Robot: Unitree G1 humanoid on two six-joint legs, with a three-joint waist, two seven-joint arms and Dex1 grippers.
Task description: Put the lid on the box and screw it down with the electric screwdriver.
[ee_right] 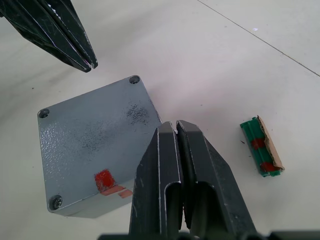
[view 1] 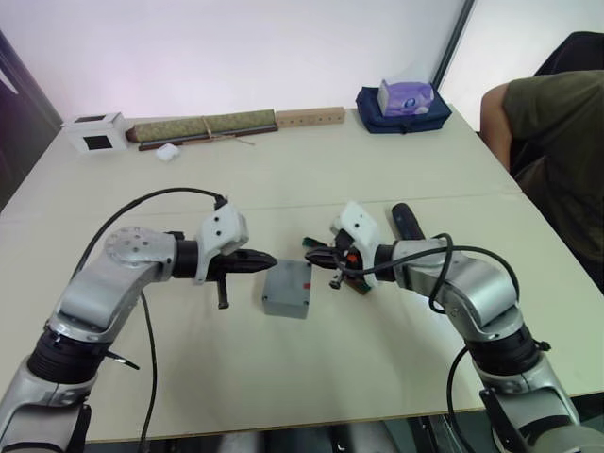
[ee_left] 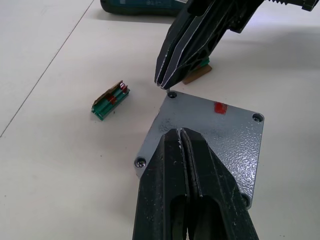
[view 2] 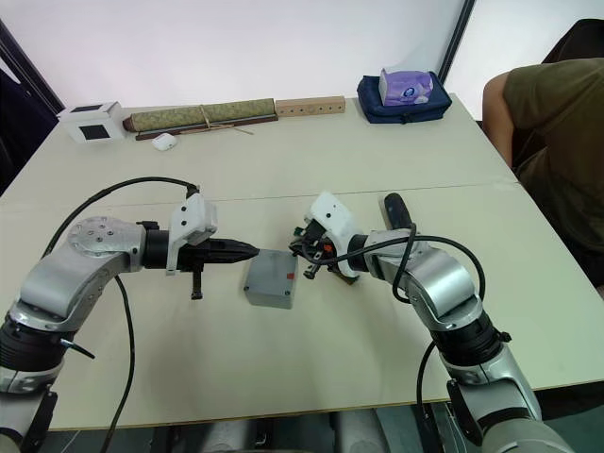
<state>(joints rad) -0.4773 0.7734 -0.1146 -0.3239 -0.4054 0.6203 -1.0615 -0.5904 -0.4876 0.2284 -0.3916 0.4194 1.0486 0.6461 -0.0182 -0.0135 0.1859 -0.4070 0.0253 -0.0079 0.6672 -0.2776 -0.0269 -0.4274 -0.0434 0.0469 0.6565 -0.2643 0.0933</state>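
The grey box (view 1: 284, 304) stands at the table's middle with the lid (view 1: 291, 278) lying flat on it. The lid (ee_right: 85, 135) bears a red mark and has screw heads at its corners. My left gripper (view 1: 269, 260) is shut and empty, its tip just over the lid's left edge. My right gripper (view 1: 311, 253) is shut on a small screw, its tip over the lid's far right corner. The two tips nearly face each other across the lid (ee_left: 220, 135). The black electric screwdriver (view 1: 406, 222) lies on the table behind my right wrist.
A small green and red part (ee_right: 262, 147) lies on the table beside the box. Along the far edge are a white carton (view 1: 94, 132), a long roll (view 1: 203, 125), a wooden block (view 1: 310, 117) and a blue pouch (view 1: 404, 106). A person (view 1: 557, 142) sits at the right.
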